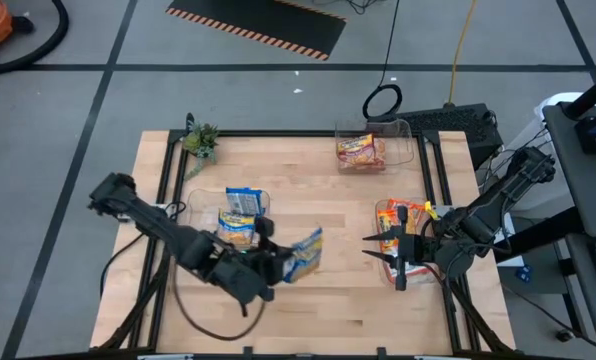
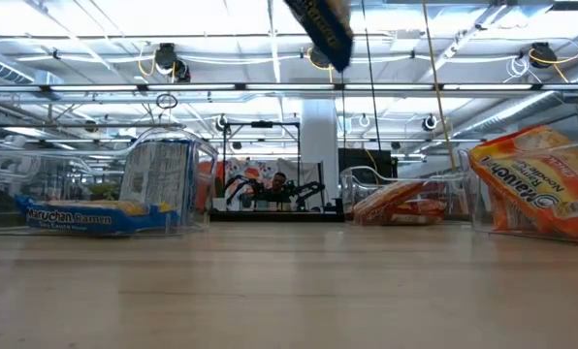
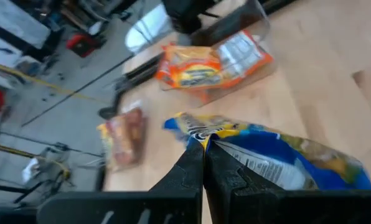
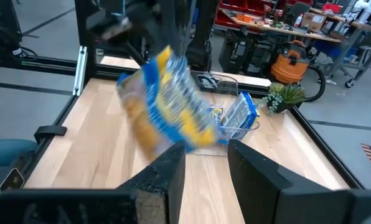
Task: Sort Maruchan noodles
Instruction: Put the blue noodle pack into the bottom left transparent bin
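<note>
My left gripper (image 1: 275, 256) is shut on a yellow-and-blue noodle packet (image 1: 304, 254), held above the table's middle. The packet also shows blurred in the right wrist view (image 4: 164, 106), and its lower end shows in the low view (image 2: 323, 29). My right gripper (image 1: 376, 252) stands open over the right bin (image 1: 430, 228), which holds orange packets (image 2: 536, 184); nothing is between its fingers. More yellow-and-blue packets (image 1: 240, 212) sit in the left bin (image 2: 153, 184), one lying flat and one standing on edge. My left gripper pinches the packet's crinkled end edge (image 3: 201, 132) between its two shut fingers (image 3: 188, 171). The fingers come from the table's left side, slanting down. The packet hangs tilted beyond and below the fingertips, lifted clear of the table.
A third clear bin (image 1: 403, 135) at the far edge holds orange packets (image 1: 361, 152). A small green plant (image 1: 200, 138) stands at the far left corner. Bare wood lies between the bins and along the near edge (image 1: 328, 310).
</note>
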Available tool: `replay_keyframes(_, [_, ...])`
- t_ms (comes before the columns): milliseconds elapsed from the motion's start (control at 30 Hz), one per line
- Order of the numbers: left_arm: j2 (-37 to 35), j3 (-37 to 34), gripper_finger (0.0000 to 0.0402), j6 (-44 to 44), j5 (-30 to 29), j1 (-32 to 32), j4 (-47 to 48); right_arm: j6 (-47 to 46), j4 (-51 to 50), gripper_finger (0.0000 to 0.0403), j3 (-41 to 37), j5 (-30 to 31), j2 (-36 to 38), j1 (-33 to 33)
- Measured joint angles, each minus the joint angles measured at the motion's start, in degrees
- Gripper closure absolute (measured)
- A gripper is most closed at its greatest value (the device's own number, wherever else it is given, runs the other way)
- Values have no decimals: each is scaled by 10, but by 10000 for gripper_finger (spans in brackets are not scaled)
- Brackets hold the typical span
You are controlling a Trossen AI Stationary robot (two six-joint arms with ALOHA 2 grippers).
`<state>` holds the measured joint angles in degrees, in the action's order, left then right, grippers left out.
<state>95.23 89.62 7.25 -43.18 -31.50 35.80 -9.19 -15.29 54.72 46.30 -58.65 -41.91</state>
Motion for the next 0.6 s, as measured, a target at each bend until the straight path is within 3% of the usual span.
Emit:
replay_keyframes(133, [-30, 0, 396, -4, -33, -14, 28, 0, 0, 289, 0, 0, 0, 0])
replay_keyframes(367, [-87, -3, 396, -67, -38, -28, 128, -2, 0, 289, 0, 0, 0, -2])
replay_keyframes(600, [-161, -92, 396, -156, -116, -50, 151, -2, 0, 289, 0, -1, 0, -4])
